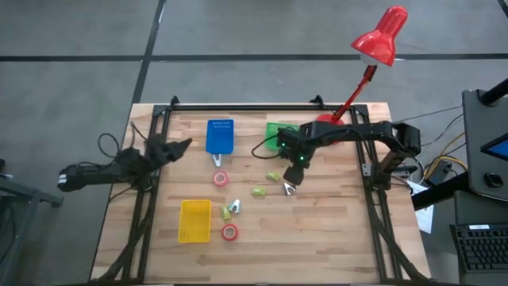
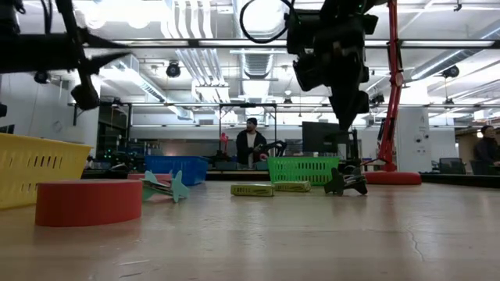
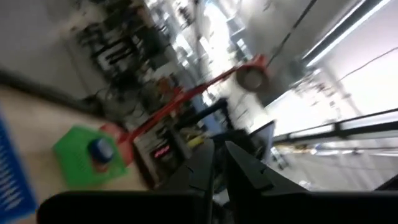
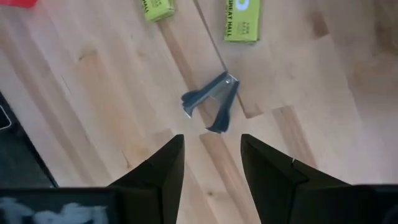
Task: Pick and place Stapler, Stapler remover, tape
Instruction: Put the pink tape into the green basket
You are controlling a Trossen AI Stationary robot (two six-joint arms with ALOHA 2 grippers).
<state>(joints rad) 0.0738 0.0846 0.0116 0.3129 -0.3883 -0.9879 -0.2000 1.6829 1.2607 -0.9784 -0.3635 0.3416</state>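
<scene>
- The right gripper (image 1: 290, 187) hangs over the middle of the wooden worktop (image 1: 333, 238), jaws partly open and empty, directly above a staple remover (image 4: 211, 102).
- In the right wrist view, the remover, a dark blue-grey claw with a metal rivet, lies flat on the planks between and just beyond the two dark fingers (image 4: 165, 171), touching neither.
- Two yellow-green boxes (image 4: 242, 20) lie beyond the remover; one carries black lettering, of which "GREAT WALL" is about legible; the rest is too small to read.
- In the high view, a second remover (image 1: 231, 210), pale green, lies just right of the yellow bin (image 1: 195, 221), near the front-left of the worktop.
- One red tape (image 1: 221, 179) sits just in front of the blue bin (image 1: 220, 135); another red roll (image 1: 229, 232) rests right of the yellow bin's front corner.
- The green bin (image 1: 275, 132) stands at the back centre, partly under the right arm; the left wrist view shows a blue roll (image 3: 100, 149) inside it.
- No stapler can be made out for certain.
- The left gripper (image 1: 181, 146) is moving, raised, at the left edge, near the blue bin, jaws nearly together and holding nothing.
- A red lamp (image 1: 382, 36) leans over the back-right corner.
- In the low view, a person (image 2: 251, 144) stands in the room behind the worktop.
</scene>
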